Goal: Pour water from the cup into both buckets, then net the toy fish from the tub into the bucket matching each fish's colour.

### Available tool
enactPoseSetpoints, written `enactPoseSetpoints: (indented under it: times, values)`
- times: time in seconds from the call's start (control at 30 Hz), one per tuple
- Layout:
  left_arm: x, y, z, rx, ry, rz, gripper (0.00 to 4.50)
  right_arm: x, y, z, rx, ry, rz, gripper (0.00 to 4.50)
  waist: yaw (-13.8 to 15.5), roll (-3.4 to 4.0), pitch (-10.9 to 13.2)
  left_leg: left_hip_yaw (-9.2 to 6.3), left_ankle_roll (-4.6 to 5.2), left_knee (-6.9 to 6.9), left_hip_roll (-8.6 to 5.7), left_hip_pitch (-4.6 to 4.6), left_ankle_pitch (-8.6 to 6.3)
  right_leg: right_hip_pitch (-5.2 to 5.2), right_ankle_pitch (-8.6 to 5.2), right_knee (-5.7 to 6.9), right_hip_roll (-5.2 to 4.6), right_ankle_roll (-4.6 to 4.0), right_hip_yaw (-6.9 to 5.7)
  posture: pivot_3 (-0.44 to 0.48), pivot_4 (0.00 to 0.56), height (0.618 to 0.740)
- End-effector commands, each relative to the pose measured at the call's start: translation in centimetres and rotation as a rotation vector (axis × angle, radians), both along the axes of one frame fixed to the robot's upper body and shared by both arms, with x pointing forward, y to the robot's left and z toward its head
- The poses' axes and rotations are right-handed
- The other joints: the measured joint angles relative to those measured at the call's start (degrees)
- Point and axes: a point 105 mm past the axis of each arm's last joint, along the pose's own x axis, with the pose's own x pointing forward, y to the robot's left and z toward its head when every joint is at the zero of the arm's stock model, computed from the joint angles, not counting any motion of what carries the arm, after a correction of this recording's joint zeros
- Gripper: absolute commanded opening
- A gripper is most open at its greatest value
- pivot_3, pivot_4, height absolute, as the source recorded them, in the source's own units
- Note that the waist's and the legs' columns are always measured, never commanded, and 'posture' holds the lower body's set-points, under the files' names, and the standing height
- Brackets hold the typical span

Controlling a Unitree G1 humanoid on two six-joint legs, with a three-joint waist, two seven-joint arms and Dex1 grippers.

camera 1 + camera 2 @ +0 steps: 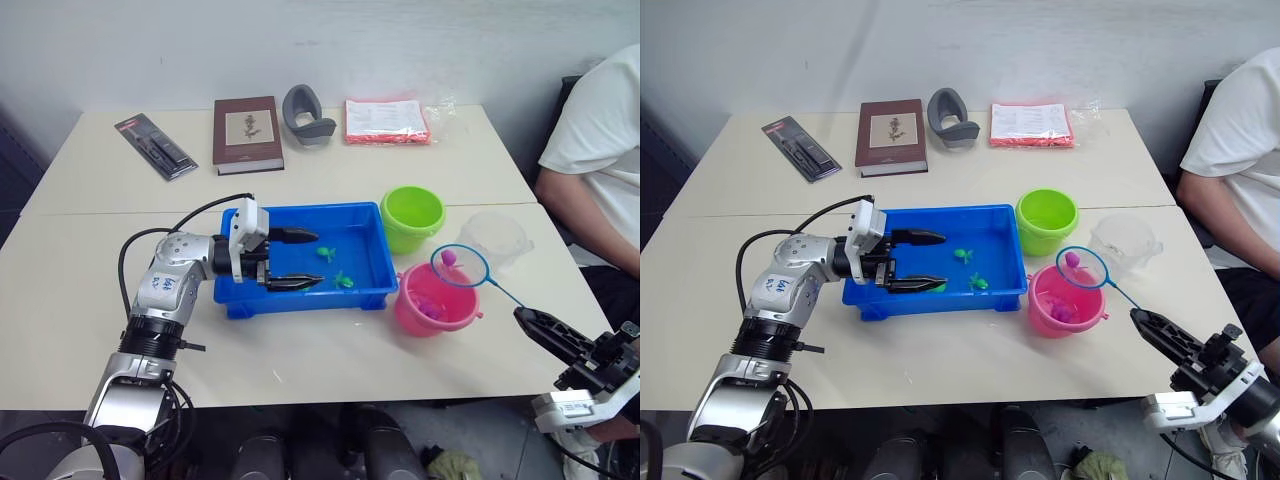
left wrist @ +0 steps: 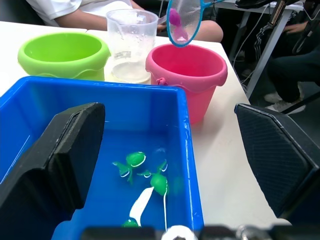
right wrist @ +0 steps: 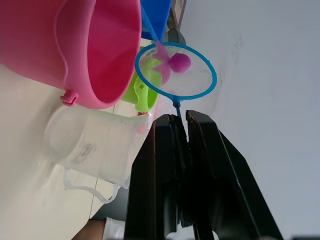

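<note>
Left arm (image 1: 150,330) is chunky silver-grey metal with black ring joints, a small blue marking on the elbow housing and a black cable looping over it. White wrist block, then the left gripper (image 1: 300,259) has two tapered black fingers. The right gripper (image 1: 535,322) looks similar: black fingers, white base.

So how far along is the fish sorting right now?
Pouring looks done: the clear plastic measuring cup stands upright. The right end effector holds a blue-rimmed net carrying a pink fish above the pink plastic bucket. Green fish remain in the blue rectangular tub.
</note>
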Motion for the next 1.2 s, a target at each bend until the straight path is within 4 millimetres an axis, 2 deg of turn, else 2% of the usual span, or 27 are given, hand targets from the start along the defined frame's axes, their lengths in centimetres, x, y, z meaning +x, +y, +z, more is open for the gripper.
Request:
enactPoseSetpoints:
  times: [0.03, 0.1, 0.17, 0.27, 0.33, 0.4, 0.6, 0.63, 0.67, 0.77, 0.83, 0.93, 1.0, 1.1, 1.13, 1.17, 1.2]
  values:
    - [-0.2, -0.4, 1.1, -0.007, -0.05, -0.016, 4.46, 0.0, -0.3, 1.0, 0.035, -0.059, -0.026, 0.0, 0.02, 0.0, 0.0, 0.0, 0.0, -0.01, 0.0, 0.0, 0.0, 0.0, 0.0, 0.0, 0.0, 0.0, 0.0, 0.0, 0.15, 0.74]
    - [-0.2, -0.4, 1.1, -0.008, -0.048, -0.015, 4.46, -0.1, 0.3, 0.7, 0.027, -0.036, 0.013, 0.0, 0.0, 0.0, 0.0, 0.0, -0.01, -0.01, 0.0, 0.0, 0.0, 0.0, 0.0, 0.0, 0.0, 0.0, 0.0, 0.0, 0.15, 0.74]
    - [-0.3, -0.4, 1.0, -0.005, -0.048, -0.016, 4.46, -0.1, 0.0, 0.9, 0.03, -0.048, -0.007, 0.0, 0.0, 0.0, 0.0, 0.02, 0.0, -0.01, 0.0, 0.01, 0.0, -0.01, 0.0, 0.0, -0.01, 0.0, 0.02, 0.0, 0.15, 0.74]
    - [-0.2, -0.3, 1.1, -0.012, -0.046, -0.007, 4.46, -0.6, 1.3, 0.5, -0.01, -0.011, 0.096, 0.0, -0.01, 0.0, 0.0, 0.02, -0.01, -0.01, 0.0, 0.01, 0.0, -0.01, 0.0, 0.0, 0.0, 0.0, 0.02, 0.0, 0.15, 0.74]
    - [-0.1, -0.3, 1.1, -0.006, -0.054, -0.006, 4.46, -0.2, -0.1, 1.2, 0.009, -0.061, 0.008, 0.0, 0.0, 0.0, 0.0, 0.03, -0.01, -0.02, 0.0, 0.02, 0.0, -0.01, 0.0, 0.0, 0.01, 0.0, 0.03, 0.0, 0.15, 0.74]
    - [0.0, -0.2, 1.2, -0.013, -0.053, 0.006, 4.46, -0.5, 0.2, 0.6, -0.003, -0.027, 0.035, 0.0, 0.02, 0.0, 0.0, 0.03, -0.01, -0.03, 0.0, 0.02, 0.0, -0.01, 0.0, 0.0, 0.0, 0.0, 0.03, 0.0, 0.15, 0.74]
    - [0.0, -0.1, 1.1, -0.009, -0.051, 0.002, 4.46, 0.2, -1.1, 1.4, -0.004, -0.069, -0.026, 0.0, -0.02, 0.0, 0.0, 0.04, -0.02, -0.03, 0.0, 0.03, 0.0, -0.01, 0.0, 0.0, 0.01, 0.0, 0.04, 0.0, 0.15, 0.74]
    - [0.0, -0.2, 1.1, -0.012, -0.051, 0.001, 4.46, 0.0, -0.4, 1.1, -0.009, -0.044, 0.016, 0.0, -0.02, 0.0, 0.0, 0.04, -0.02, -0.04, 0.0, 0.03, 0.0, -0.01, 0.0, 0.0, 0.01, 0.0, 0.04, 0.0, 0.15, 0.74]
    - [0.0, -0.2, 1.1, -0.01, -0.053, 0.001, 4.46, 0.3, -1.3, 1.6, -0.009, -0.074, -0.035, 0.0, -0.03, 0.0, 0.0, 0.04, -0.02, -0.04, 0.0, 0.04, 0.0, -0.01, 0.0, 0.0, 0.01, 0.0, 0.04, 0.0, 0.15, 0.74]
    - [0.1, -0.1, 1.2, -0.021, -0.05, 0.01, 4.46, -0.1, -0.2, 0.8, -0.017, -0.015, 0.041, 0.0, -0.01, 0.0, 0.0, 0.06, -0.02, -0.06, 0.0, 0.05, 0.0, -0.01, 0.0, 0.0, 0.01, 0.0, 0.06, 0.0, 0.15, 0.74]
    - [0.1, -0.1, 1.1, -0.013, -0.053, 0.008, 4.46, 0.0, -0.7, 1.0, -0.024, -0.031, 0.018, 0.0, 0.0, 0.0, 0.0, 0.07, -0.02, -0.06, 0.0, 0.06, 0.0, -0.01, 0.0, 0.0, 0.01, 0.0, 0.07, 0.0, 0.15, 0.74]
    - [0.1, -0.1, 1.2, -0.021, -0.05, 0.012, 4.46, -0.3, 0.5, 0.8, -0.012, -0.014, 0.083, 0.0, -0.01, 0.0, 0.0, 0.08, -0.02, -0.08, 0.0, 0.07, 0.0, -0.01, 0.0, -0.01, 0.02, 0.0, 0.08, 0.0, 0.15, 0.74]
    - [0.1, -0.1, 1.1, -0.015, -0.053, 0.009, 4.46, 0.4, -1.2, 1.7, -0.011, -0.074, -0.016, 0.0, -0.01, 0.0, 0.0, 0.08, -0.03, -0.08, 0.0, 0.07, 0.0, -0.01, 0.0, -0.01, 0.02, 0.0, 0.08, 0.0, 0.15, 0.74]
    - [0.1, -0.1, 1.1, -0.018, -0.051, 0.008, 4.46, 0.1, -0.4, 1.2, -0.032, -0.025, 0.053, 0.0, -0.02, 0.0, 0.0, 0.1, -0.02, -0.08, 0.0, 0.08, 0.0, -0.01, 0.0, 0.0, 0.02, 0.0, 0.1, 0.0, 0.15, 0.74]
    - [0.1, -0.1, 1.1, -0.017, -0.051, 0.008, 4.46, 0.5, -1.2, 1.8, -0.034, -0.059, 0.003, 0.0, -0.01, 0.0, 0.0, 0.1, -0.02, -0.08, -0.01, 0.08, 0.0, -0.01, 0.0, 0.0, 0.02, 0.0, 0.1, 0.0, 0.15, 0.74]
    - [0.1, -0.1, 1.1, -0.02, -0.049, 0.011, 4.46, 0.5, -1.1, 1.8, -0.045, -0.052, 0.018, 0.0, 0.0, 0.0, 0.0, 0.1, -0.03, -0.09, 0.0, 0.09, 0.0, -0.01, 0.0, 0.0, 0.02, 0.0, 0.1, 0.0, 0.15, 0.74]
    - [0.1, -0.1, 1.1, -0.021, -0.048, 0.012, 4.46, 0.2, -0.4, 1.4, -0.048, -0.025, 0.062, 0.0, 0.01, 0.0, 0.0, 0.1, -0.04, -0.09, 0.01, 0.09, 0.0, -0.01, 0.0, -0.01, 0.04, 0.0, 0.1, 0.0, 0.15, 0.74]
